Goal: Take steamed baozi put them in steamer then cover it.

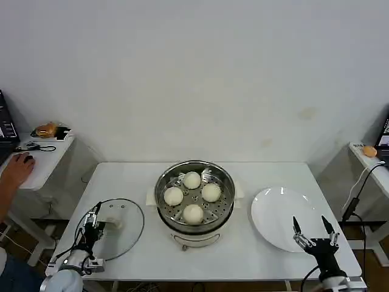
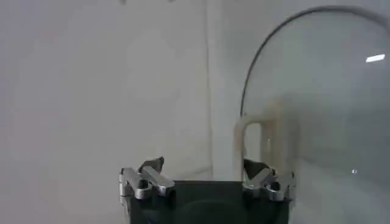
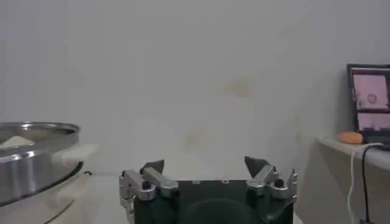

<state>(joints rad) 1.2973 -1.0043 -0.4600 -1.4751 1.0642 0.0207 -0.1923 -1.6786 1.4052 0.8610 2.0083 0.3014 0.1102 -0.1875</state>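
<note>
Surface (image 1: pixel 273 173): white, carries all task items.

Steamer (image 1: pixel 194 226): steel pot at centre of surface, uncovered. Perforated tray inside.

Baozi: four, all seated on the tray in a diamond — far (image 1: pixel 192 180), left (image 1: pixel 173 196), right (image 1: pixel 211 192), near (image 1: pixel 193 213). Loading appears complete.

Plate (image 1: pixel 276 210): white, right of the steamer, bare.

Cover (image 1: pixel 127 228): glass lid lying flat on the surface, left of the steamer and apart from it. White knob (image 1: pixel 113 223) faces up. In the left wrist view the knob (image 2: pixel 259 143) stands just ahead of the claw, lid rim curving behind it.

Left claw (image 1: pixel 93 226): at the cover's near-left edge, beside the knob. Fingers spread, grasping nothing; knob lines up near one fingertip, not yet between the two.

Right claw (image 1: pixel 314 233): high over the near edge of the plate, fingers parted, holding nothing. Judged idle.

Progress: buns in, cover still off. Remaining: close on the knob, lift the cover, carry it right, seat it on the steamer rim.
</note>
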